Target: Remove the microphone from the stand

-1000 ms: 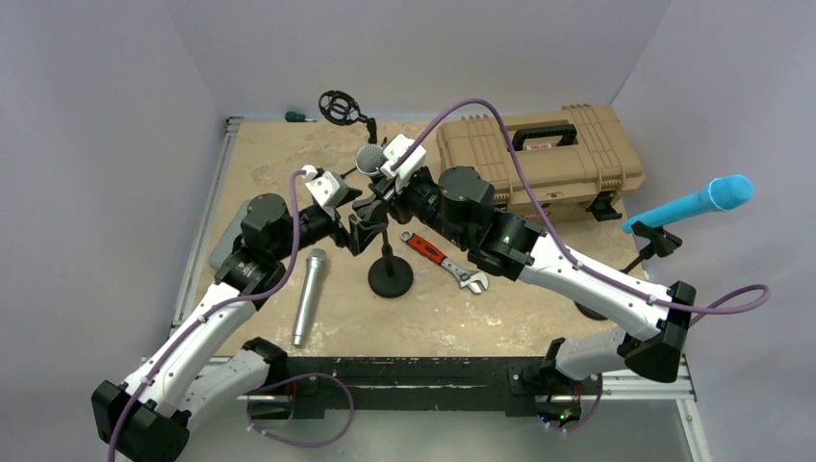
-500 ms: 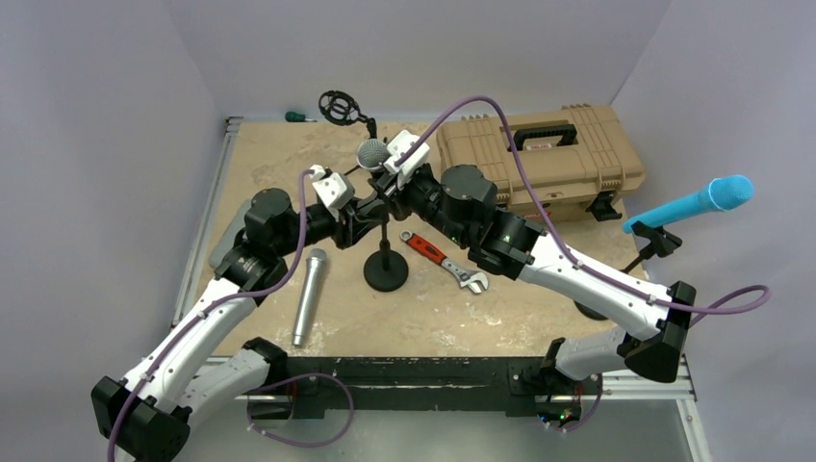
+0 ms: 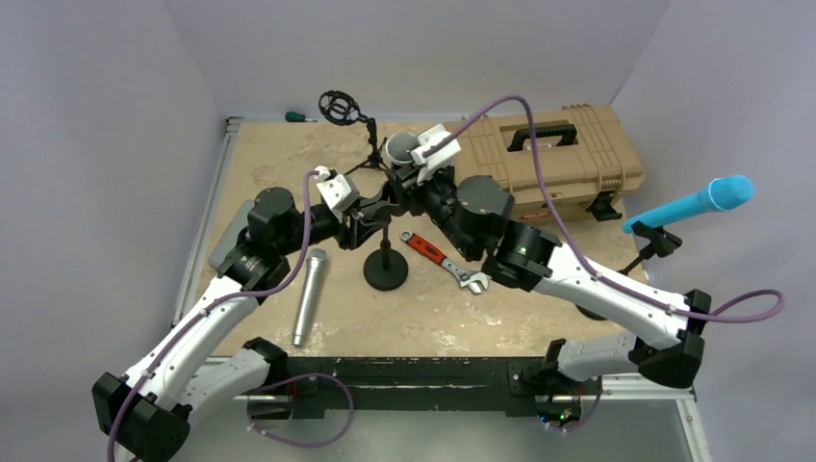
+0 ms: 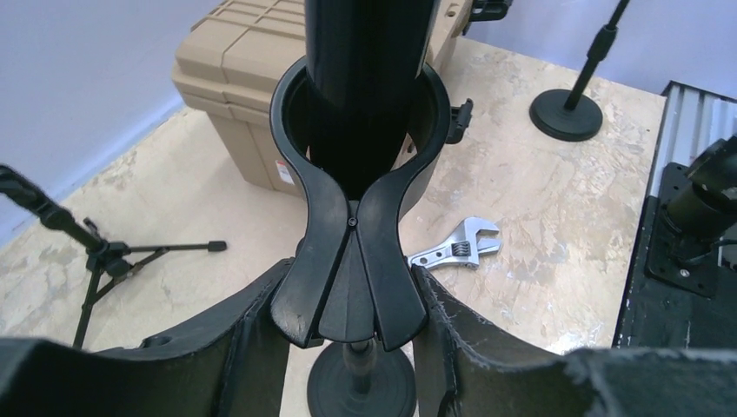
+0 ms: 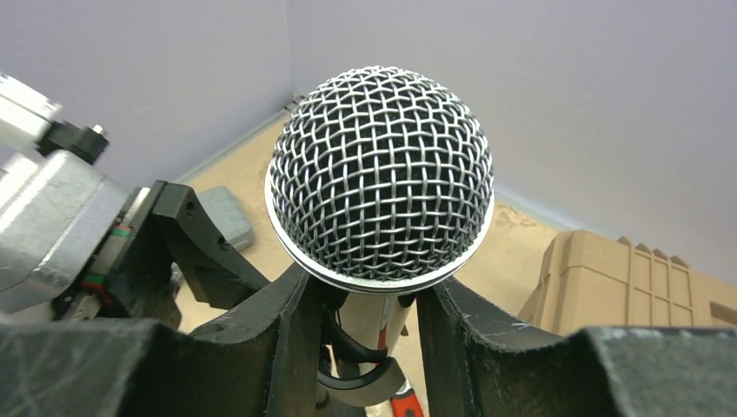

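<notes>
One microphone (image 5: 380, 178), round wire-mesh head, dark barrel in glossy black stand clip (image 4: 356, 217); right jaws pinch it, left jaws pinch the clip. On worktop (image 3: 289, 164): one silver cylindrical microphone (image 3: 310, 294).

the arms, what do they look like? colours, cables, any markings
Both arms have white shell links with bulky black joints and black bases: left arm, right arm. A purple cable loops along each to a white camera housing at the wrist. The fingers are matte black with worn, scuffed edges. No readable markings show.
</notes>
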`<control>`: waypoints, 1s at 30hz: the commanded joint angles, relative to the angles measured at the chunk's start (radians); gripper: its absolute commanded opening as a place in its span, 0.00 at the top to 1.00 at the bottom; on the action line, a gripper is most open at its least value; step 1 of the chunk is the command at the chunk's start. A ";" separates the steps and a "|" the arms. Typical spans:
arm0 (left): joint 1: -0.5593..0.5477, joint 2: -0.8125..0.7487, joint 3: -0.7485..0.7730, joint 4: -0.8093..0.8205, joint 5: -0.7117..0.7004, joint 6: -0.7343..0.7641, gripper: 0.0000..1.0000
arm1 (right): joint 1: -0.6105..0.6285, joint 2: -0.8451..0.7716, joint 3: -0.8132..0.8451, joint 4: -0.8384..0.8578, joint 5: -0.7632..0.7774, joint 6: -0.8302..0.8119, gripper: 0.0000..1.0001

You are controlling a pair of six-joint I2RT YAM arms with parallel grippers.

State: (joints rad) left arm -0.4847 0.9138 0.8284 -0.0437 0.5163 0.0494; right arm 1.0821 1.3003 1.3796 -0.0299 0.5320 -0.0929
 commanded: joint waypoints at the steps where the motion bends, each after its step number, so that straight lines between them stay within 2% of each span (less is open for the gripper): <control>1: 0.011 0.001 0.023 -0.056 -0.029 0.034 1.00 | -0.043 -0.241 0.000 0.105 0.248 -0.049 1.00; 4: 0.011 0.007 0.026 -0.048 -0.016 0.028 1.00 | -0.044 -0.295 -0.011 0.114 0.235 -0.043 1.00; 9: 0.011 0.007 0.028 -0.037 0.026 0.015 1.00 | -0.044 -0.239 0.040 0.076 0.159 -0.043 1.00; 14: 0.011 -0.018 0.018 -0.049 -0.013 0.020 1.00 | -0.044 -0.204 0.139 0.036 0.203 -0.041 1.00; 18: 0.011 -0.033 0.013 -0.038 -0.084 0.004 1.00 | -0.044 -0.202 0.187 -0.091 0.210 -0.013 1.00; 20: 0.012 -0.045 0.010 -0.027 -0.142 -0.018 1.00 | -0.044 -0.225 0.158 -0.171 0.174 0.039 1.00; 23: 0.014 -0.064 -0.004 -0.012 -0.231 -0.036 1.00 | -0.044 -0.278 0.063 -0.288 0.030 0.167 1.00; 27: 0.026 -0.093 -0.033 0.027 -0.292 -0.073 1.00 | -0.044 -0.301 -0.066 -0.519 -0.101 0.414 1.00; 30: 0.052 -0.097 -0.048 0.086 -0.291 -0.115 1.00 | -0.043 -0.330 -0.231 -0.551 -0.243 0.523 1.00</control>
State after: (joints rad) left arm -0.4679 0.8349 0.7979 -0.0647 0.3012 -0.0189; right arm 1.0348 0.9852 1.3113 -0.4160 0.4984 0.1974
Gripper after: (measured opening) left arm 0.535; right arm 0.361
